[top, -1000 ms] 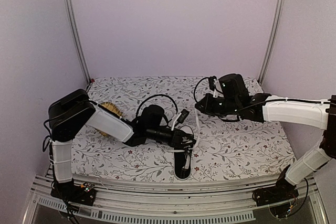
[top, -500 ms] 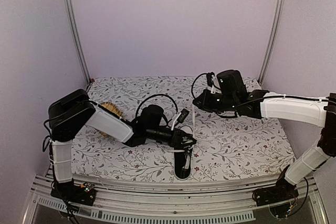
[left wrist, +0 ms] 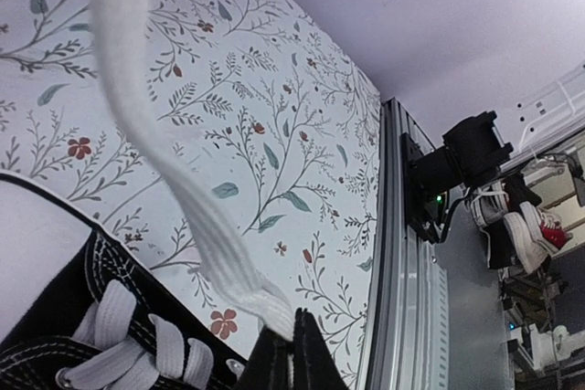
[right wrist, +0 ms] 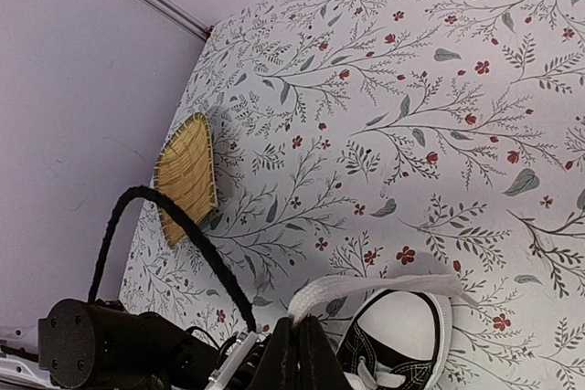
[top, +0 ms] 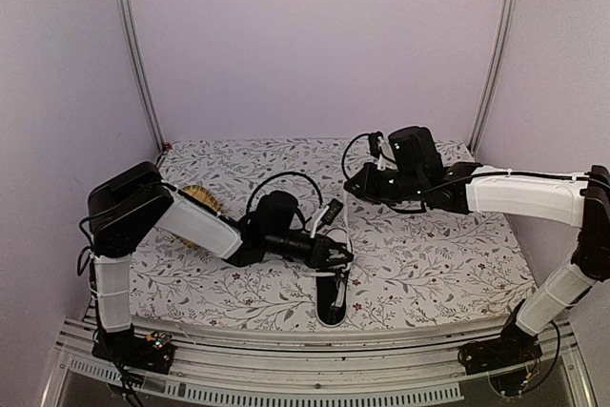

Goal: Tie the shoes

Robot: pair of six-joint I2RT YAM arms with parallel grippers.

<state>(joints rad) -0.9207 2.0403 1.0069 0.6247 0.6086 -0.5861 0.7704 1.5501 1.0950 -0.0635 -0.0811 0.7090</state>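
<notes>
My left gripper (top: pixel 340 256) has its fingers pinched together on a lace (left wrist: pixel 183 198), which runs as a flat white strip from the tips out toward 11 o'clock in my left wrist view. My right gripper (top: pixel 351 188) is also closed, clamped on the same lace (right wrist: pixel 315 303), held up above the table (top: pixel 429 264). The shoe (top: pixel 332 297) sits at the near edge, between my two bases, with its long axis on the 12-to-6 line in the overhead view. From my left fingers it lies at 6 o'clock, just beside them. From my right fingers it also lies toward 6 o'clock, but well apart, so my left arm is the nearer one. I judge that the next move depends on both hands holding that same strand: my right gripper must let go of it.
</notes>
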